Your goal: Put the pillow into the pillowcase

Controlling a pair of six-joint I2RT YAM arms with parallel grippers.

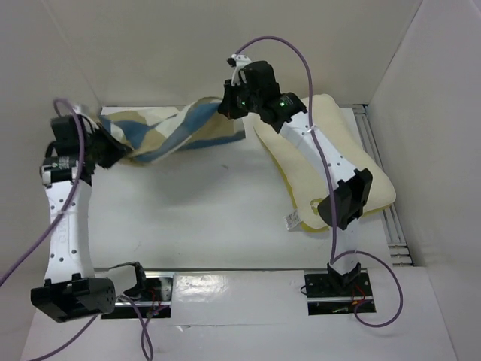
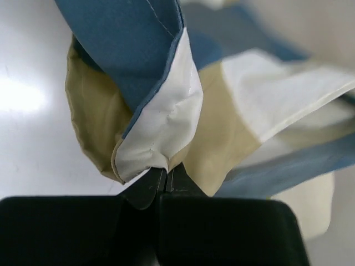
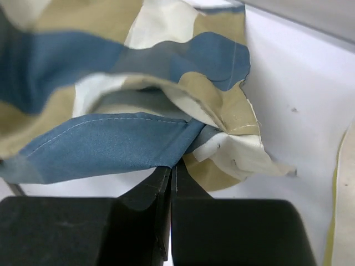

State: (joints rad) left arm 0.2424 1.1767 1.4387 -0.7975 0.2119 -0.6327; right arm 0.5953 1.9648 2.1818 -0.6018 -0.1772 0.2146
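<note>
My left gripper [image 2: 165, 173] has its jaws pressed together on a white-and-tan fold of the pillowcase [image 2: 166, 111]. The jaws of my right gripper [image 3: 172, 166] are pinching a blue hemmed edge of the same cloth. From above, I see the checked fabric strung between the two grippers, sagging in the middle over the white table [image 1: 195, 210]. The pillow [image 1: 289, 184] lies flat on the table's right side, partly under my right arm, just beside the pillowcase's right end.
</note>
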